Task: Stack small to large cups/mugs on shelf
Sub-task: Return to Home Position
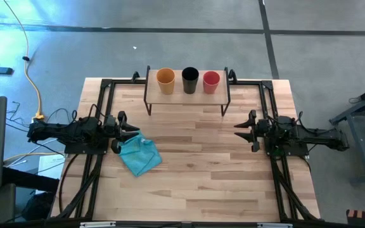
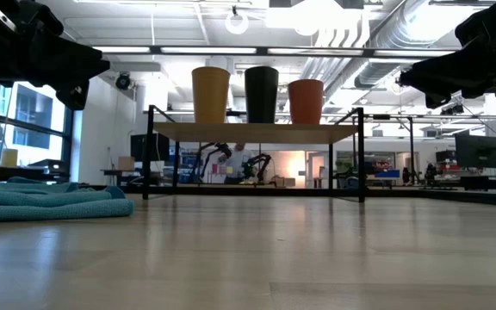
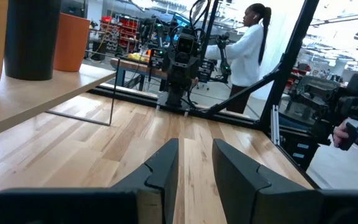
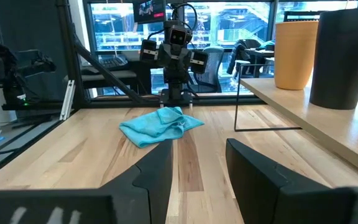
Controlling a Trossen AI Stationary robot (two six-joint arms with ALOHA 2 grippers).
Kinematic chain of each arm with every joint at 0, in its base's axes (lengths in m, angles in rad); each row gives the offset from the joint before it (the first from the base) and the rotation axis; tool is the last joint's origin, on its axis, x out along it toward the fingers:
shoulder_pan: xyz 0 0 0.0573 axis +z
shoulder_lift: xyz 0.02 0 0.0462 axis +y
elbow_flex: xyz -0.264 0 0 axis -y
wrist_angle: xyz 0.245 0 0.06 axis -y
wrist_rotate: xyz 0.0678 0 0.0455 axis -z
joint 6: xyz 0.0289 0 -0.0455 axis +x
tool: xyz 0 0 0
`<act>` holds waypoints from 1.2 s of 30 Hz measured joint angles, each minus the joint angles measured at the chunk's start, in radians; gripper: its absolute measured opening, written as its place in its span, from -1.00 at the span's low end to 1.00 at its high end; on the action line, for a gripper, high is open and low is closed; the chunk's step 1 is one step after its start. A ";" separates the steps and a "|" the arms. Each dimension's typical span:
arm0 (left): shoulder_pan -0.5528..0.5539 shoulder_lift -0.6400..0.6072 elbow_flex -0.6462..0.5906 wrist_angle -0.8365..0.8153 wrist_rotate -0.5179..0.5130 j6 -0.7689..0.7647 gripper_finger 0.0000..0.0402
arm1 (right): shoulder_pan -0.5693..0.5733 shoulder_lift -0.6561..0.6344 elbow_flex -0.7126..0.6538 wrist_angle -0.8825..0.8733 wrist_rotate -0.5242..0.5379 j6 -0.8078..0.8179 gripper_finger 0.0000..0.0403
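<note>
Now cups (image 1: 190,80) on shelf (image 1: 182,99), well apart from L tool (image 1: 135,131) & R tool (image 1: 238,130), both open.

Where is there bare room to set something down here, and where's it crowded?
Bare: the table's middle, between the cloth and the right gripper, and its near half. Crowded: the shelf, holding the yellow cup, black cup and red cup in a row, and beside the left gripper, where the cloth lies.

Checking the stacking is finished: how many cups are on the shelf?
3, upright in a row on the shelf: the yellow-orange cup at the left arm's end, the black cup in the middle, the red cup at the right arm's end. No other cup shows in any view.
</note>
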 joint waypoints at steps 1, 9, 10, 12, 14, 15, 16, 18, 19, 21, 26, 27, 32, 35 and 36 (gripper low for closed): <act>0.000 0.000 0.000 0.000 0.000 0.000 -0.56 | 0.000 0.000 0.000 0.000 0.000 0.000 -0.29; 0.000 0.000 0.000 0.000 0.000 0.000 -0.56 | 0.000 0.000 0.000 0.000 0.000 0.000 -0.29; 0.000 0.000 0.000 0.000 0.000 0.000 -0.56 | 0.000 0.000 0.000 0.000 0.000 0.000 -0.29; 0.000 0.000 0.000 0.000 0.000 0.000 -0.56 | 0.000 0.000 0.000 0.000 0.000 0.000 -0.29; 0.000 0.000 0.000 0.000 0.000 0.000 -0.56 | 0.000 0.000 0.000 0.000 -0.001 0.000 -0.29; 0.000 0.000 0.000 0.000 0.000 0.000 -0.56 | 0.000 0.000 0.000 0.000 -0.001 0.000 -0.29; 0.000 0.000 0.000 0.000 0.000 0.000 -0.56 | 0.000 0.000 0.000 0.000 -0.001 0.000 -0.29; 0.000 0.000 0.000 0.000 0.000 0.000 -0.56 | 0.000 0.000 0.000 0.000 -0.001 0.000 -0.29; 0.000 0.000 0.000 0.000 0.000 0.000 -0.56 | 0.000 0.000 0.000 0.000 -0.001 0.000 -0.29; 0.000 0.000 0.000 0.000 0.000 0.000 -0.56 | 0.000 0.000 0.000 0.000 -0.005 0.000 -0.29; 0.000 0.000 0.000 0.000 0.000 0.000 -0.56 | 0.000 0.000 0.000 0.000 -0.004 0.000 -0.29; 0.000 0.000 0.000 0.000 0.000 0.000 -0.56 | 0.000 0.000 0.000 0.000 -0.004 0.000 -0.29; 0.000 0.000 0.000 0.000 0.000 0.066 -0.56 | 0.000 0.000 0.000 0.000 -0.004 0.000 -0.29; 0.000 0.000 0.000 -0.001 0.000 0.133 -0.56 | 0.000 0.000 0.000 0.000 -0.004 0.000 -0.29; 0.000 0.000 0.000 -0.001 0.000 0.141 -0.56 | 0.000 0.000 0.000 0.000 -0.004 0.000 -0.29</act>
